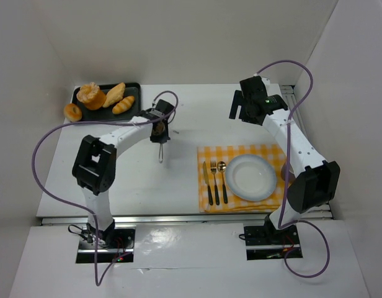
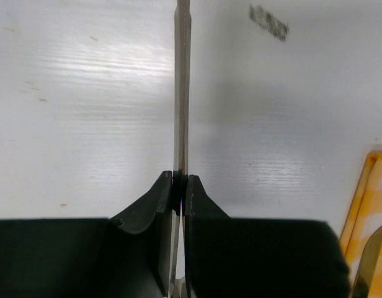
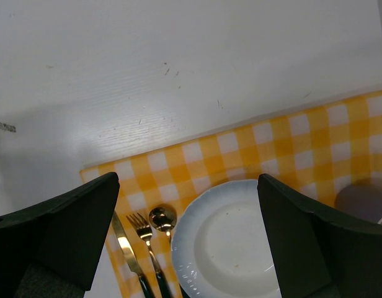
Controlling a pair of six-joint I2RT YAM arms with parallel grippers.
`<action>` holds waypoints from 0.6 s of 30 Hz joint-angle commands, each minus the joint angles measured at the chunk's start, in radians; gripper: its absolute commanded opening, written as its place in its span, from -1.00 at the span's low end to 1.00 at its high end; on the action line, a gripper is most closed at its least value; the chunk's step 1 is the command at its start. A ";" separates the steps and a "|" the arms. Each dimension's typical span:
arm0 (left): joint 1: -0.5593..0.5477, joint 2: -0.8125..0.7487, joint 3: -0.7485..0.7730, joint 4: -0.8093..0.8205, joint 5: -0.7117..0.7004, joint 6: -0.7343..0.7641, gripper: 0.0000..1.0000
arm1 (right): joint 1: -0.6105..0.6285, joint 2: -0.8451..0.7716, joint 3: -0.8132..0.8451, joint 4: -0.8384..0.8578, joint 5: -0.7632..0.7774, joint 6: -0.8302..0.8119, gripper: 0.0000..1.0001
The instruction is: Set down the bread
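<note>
Bread (image 1: 92, 95) on black tray (image 1: 133, 90) (utensil (image 2: 182, 93) in left pincer (image 2: 180, 180))

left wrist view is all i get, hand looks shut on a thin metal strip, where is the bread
observer: the bread sits on a dark tray at the far left corner of the table, beyond the left hand and its metal tool.
operator: anything on the plate yet
observer: no, the white plate on the yellow checked cloth is bare, with cutlery lying to its left.
operator: what is the right hand doing
observer: the right hand is open above the far edge of the cloth and holds nothing.
</note>
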 commanded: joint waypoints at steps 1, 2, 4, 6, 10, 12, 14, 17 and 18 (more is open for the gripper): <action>0.088 -0.155 0.089 -0.049 0.010 0.085 -0.92 | -0.004 -0.012 0.054 -0.007 0.026 -0.009 1.00; 0.109 -0.166 0.104 -0.069 0.022 0.096 -0.92 | -0.004 -0.012 0.054 -0.007 0.026 -0.019 1.00; 0.168 -0.166 0.171 -0.115 0.047 0.137 -0.89 | -0.004 -0.012 0.054 0.004 0.026 -0.019 1.00; 0.214 -0.131 0.272 -0.194 0.037 0.169 -0.83 | -0.004 -0.021 0.054 0.004 0.015 -0.019 1.00; 0.260 -0.035 0.424 -0.305 -0.058 0.192 -0.74 | -0.004 -0.012 0.064 0.004 0.006 -0.019 1.00; 0.293 -0.006 0.472 -0.333 -0.058 0.192 -0.59 | -0.004 -0.012 0.064 0.004 0.006 -0.019 1.00; 0.315 0.016 0.524 -0.345 -0.045 0.201 -0.28 | -0.004 -0.012 0.064 0.004 0.015 -0.019 1.00; 0.355 0.057 0.575 -0.345 -0.010 0.211 -0.16 | -0.004 -0.012 0.073 0.004 0.015 -0.019 1.00; 0.364 0.068 0.593 -0.357 -0.010 0.211 -0.16 | -0.004 -0.012 0.073 0.004 0.015 -0.019 1.00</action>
